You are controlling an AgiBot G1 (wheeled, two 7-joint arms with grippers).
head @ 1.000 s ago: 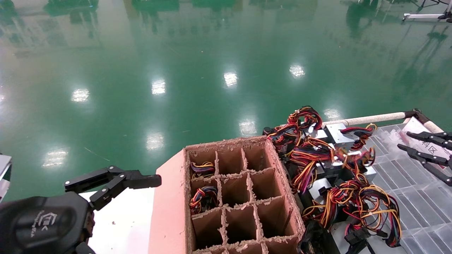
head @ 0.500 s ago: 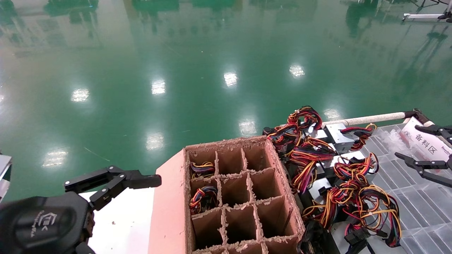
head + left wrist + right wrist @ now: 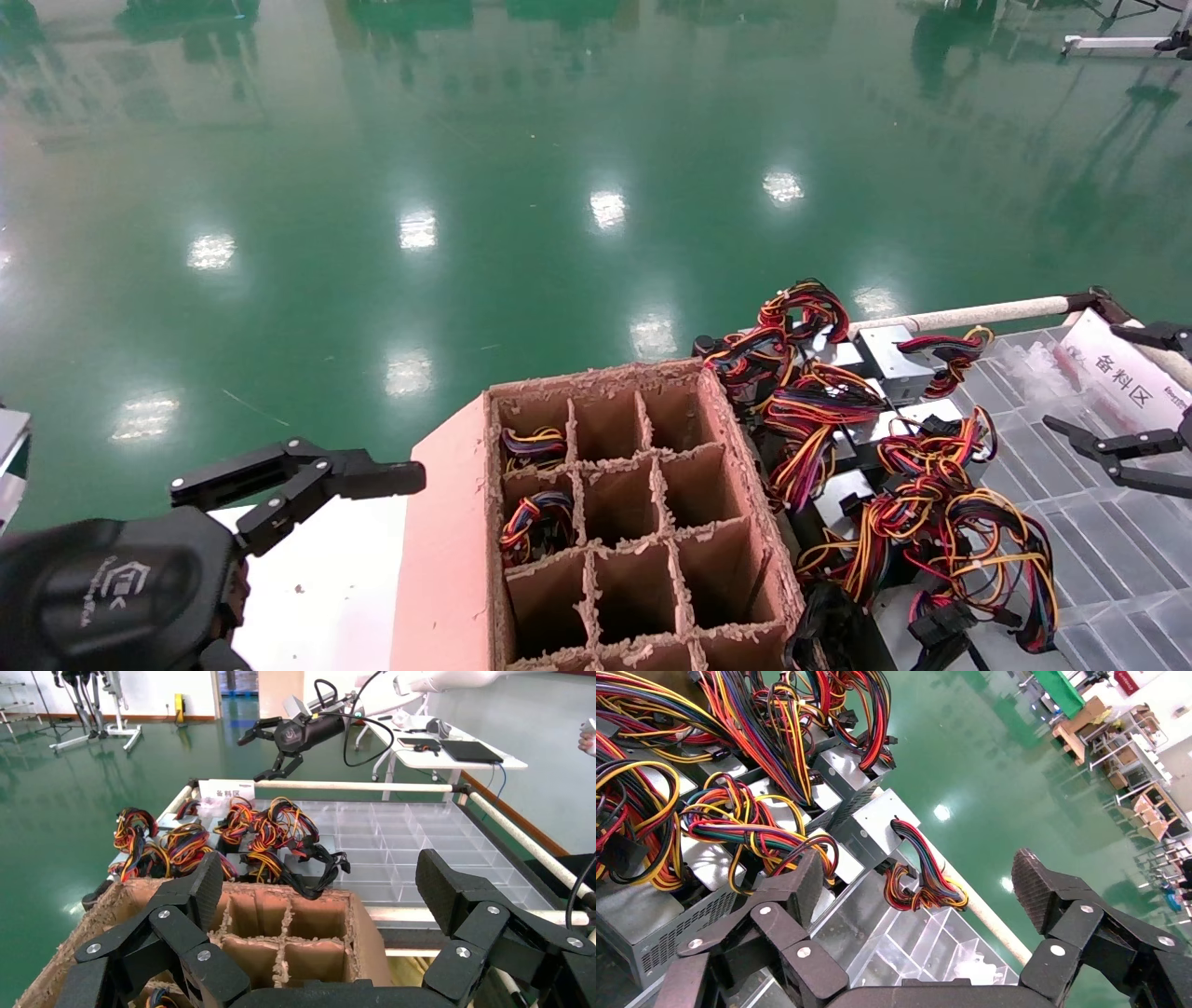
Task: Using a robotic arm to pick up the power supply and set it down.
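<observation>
Overhead, the right end effector [image 3: 1127,391] hangs open and empty beside the power supplies [image 3: 885,438] (a tangled heap). Left end effector [image 3: 307,485] rests open by the cardboard box [image 3: 447,559].

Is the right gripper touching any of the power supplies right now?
Apart. The head view shows the right gripper, fingers open, out over the clear tray, clear of the power supplies; the left wrist view shows it raised well above them.
</observation>
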